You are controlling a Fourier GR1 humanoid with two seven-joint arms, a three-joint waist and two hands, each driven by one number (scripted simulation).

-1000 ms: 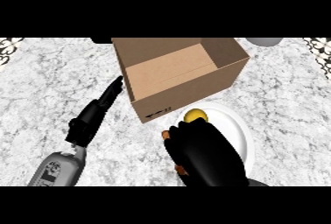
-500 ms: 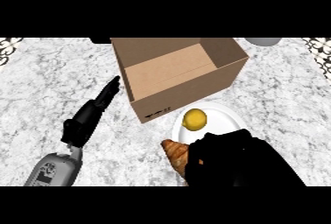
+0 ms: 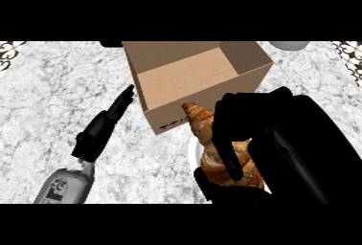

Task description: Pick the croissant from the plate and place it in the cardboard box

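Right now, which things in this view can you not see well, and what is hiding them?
- Plate: head view, only a thin white sliver shows; the right hand and croissant cover the rest.
- Croissant: its lower end is hidden by the right hand's fingers.
- Box: its floor is partly hidden by its near wall.
- Grey object at the top right: cut off by the edge.

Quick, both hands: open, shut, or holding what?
Left hand: open, fingers straight, holding nothing, beside the cardboard box.
Right hand: shut on the croissant.

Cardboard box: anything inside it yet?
The cardboard box shows only bare floor and inner walls. The croissant is outside, in front, with the right hand curled round it. The near inner corner is hidden.
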